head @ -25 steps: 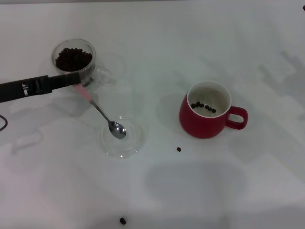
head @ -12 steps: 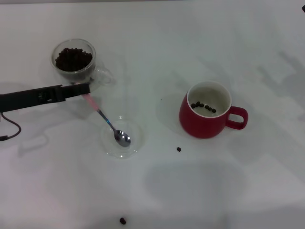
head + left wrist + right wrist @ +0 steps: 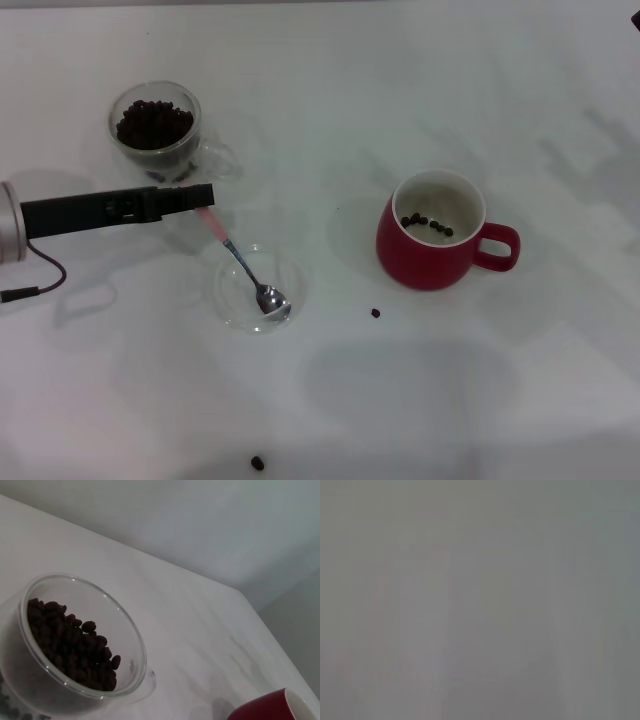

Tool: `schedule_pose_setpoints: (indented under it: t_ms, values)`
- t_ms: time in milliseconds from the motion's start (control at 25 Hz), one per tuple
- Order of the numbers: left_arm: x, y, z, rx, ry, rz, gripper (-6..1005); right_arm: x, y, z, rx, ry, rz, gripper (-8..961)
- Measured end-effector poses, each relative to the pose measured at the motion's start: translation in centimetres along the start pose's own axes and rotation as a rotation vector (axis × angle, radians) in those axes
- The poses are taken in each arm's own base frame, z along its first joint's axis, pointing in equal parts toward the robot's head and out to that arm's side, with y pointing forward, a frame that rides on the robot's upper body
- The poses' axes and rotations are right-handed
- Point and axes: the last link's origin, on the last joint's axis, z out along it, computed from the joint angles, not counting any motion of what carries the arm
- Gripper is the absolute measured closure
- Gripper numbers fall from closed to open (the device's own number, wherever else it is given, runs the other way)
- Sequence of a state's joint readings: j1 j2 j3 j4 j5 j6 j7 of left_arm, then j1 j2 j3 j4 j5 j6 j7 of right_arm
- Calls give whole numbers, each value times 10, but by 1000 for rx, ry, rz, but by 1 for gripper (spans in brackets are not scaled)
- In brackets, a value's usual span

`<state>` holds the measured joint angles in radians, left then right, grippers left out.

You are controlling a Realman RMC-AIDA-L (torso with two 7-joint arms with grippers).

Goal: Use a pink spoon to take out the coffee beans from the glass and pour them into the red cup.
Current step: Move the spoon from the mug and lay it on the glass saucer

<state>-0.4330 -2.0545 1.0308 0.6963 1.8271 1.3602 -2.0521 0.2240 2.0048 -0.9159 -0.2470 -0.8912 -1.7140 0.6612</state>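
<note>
The left end effector (image 3: pixel 205 195) grips the pink spoon (image 3: pixel 245 265) by its pink handle; the metal bowl rests on a clear saucer (image 3: pixel 232 305) on the bench (image 3: pixel 330 90). The right end effector is not in view. The glass (image 3: pixel 156 128) stands just behind the left arm, and it seems quite full of coffee beans (image 3: pixel 154 122). In the red cup (image 3: pixel 436 245) only a few beans lie — so the task looks far from finished. Two stray beans (image 3: pixel 375 313) lie on the bench. The spoon bowl appears empty, and many scoops remain, I think.
</note>
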Motion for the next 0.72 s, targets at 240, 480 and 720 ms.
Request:
schedule_pose_setpoints:
  t_ms: [240, 480, 720]
  values:
    - [-1, -2, -2, 5, 6, -16, 774, 0, 0, 0, -2, 2, -2, 113]
    - [-6, -5, -6, 10, 8, -39, 589, 1, 1, 0, -5, 4, -3, 113]
    - [-10, -15, -22, 43, 57, -80, 562, 1, 1, 0, -7, 3, -2, 113]
